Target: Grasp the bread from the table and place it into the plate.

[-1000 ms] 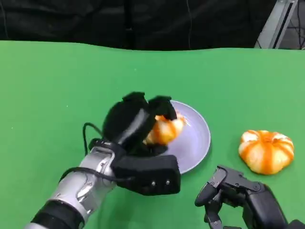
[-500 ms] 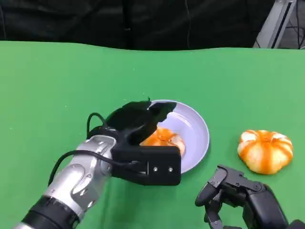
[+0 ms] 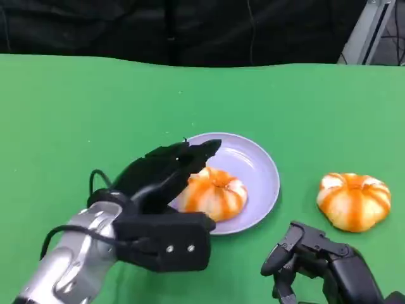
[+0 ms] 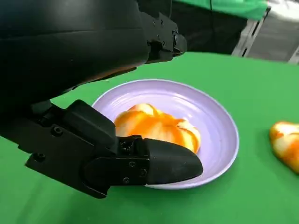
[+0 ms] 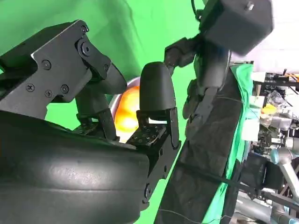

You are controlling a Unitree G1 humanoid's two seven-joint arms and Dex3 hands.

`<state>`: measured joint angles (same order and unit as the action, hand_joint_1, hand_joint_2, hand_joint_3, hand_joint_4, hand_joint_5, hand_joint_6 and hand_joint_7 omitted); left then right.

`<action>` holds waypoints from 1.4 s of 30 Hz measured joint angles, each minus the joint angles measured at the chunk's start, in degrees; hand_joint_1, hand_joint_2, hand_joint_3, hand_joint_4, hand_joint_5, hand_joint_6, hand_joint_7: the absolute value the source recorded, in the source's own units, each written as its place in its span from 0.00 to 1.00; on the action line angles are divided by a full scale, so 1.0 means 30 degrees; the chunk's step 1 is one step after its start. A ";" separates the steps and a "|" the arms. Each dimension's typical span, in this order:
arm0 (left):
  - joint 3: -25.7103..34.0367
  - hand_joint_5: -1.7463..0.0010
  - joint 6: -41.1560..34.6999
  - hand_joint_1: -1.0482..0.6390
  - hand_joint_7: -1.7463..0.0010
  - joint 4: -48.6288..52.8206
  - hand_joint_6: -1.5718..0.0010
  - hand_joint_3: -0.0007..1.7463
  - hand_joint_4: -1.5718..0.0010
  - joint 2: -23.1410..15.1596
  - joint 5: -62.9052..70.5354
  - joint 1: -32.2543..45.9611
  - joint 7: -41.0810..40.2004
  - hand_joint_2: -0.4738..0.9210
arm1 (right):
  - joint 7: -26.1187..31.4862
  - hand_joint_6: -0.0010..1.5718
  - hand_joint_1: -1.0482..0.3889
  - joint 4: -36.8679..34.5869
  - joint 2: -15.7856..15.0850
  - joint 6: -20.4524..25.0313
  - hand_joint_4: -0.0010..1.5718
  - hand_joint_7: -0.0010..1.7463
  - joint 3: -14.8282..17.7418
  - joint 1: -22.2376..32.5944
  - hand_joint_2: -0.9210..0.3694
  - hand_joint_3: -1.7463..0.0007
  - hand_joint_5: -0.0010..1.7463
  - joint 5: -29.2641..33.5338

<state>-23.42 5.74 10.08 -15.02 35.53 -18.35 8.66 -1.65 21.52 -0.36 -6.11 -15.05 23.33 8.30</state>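
Two orange-striped buns sit on the green table [image 3: 76, 114]: one bun [image 3: 214, 192] lies in the lilac plate [image 3: 261, 172], the second bun [image 3: 353, 200] rests on the cloth to the plate's right, well apart from it. Over the plate's near-left rim hangs the left hand [image 3: 166, 174], its fingers [image 3: 199, 149] stretched out above the bun and holding nothing; the left wrist view shows the bun lying free in the plate [image 4: 215, 135] between the spread fingers, with the lower finger overlapping its near edge. At the lower right edge of the head view the right hand [image 3: 316, 259] hovers near the table's front, below the second bun, fingers loosely apart and empty. A black curtain [image 3: 190, 28] backs the table.
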 measured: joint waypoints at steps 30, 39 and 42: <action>0.6603 0.25 1.0492 0.56 0.49 -0.2051 0.58 0.30 0.59 0.3303 -1.2680 1.2020 -0.2848 0.93 | -0.0450 0.52 0.75 -0.1353 -0.0239 -0.1034 0.51 0.76 0.1204 -0.0394 0.46 0.21 0.92 -0.0817; 0.7247 0.10 1.0554 0.58 0.28 -0.1183 0.49 0.60 0.51 0.4251 -1.4564 1.1619 -0.1517 0.79 | -0.0503 0.52 0.75 -0.1898 -0.0299 -0.1354 0.51 0.75 0.1228 -0.0475 0.47 0.21 0.92 -0.0814; 0.7502 0.06 1.0765 0.58 0.22 -0.0689 0.49 0.66 0.51 0.4424 -1.4151 1.1389 -0.1505 0.73 | -0.0523 0.53 0.75 -0.2253 -0.0310 -0.1673 0.52 0.74 0.1277 -0.0629 0.47 0.21 0.91 -0.0817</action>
<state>-0.91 38.04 8.02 -1.75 -6.92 15.82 4.14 -3.22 14.76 -1.29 -11.13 -11.22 21.44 5.84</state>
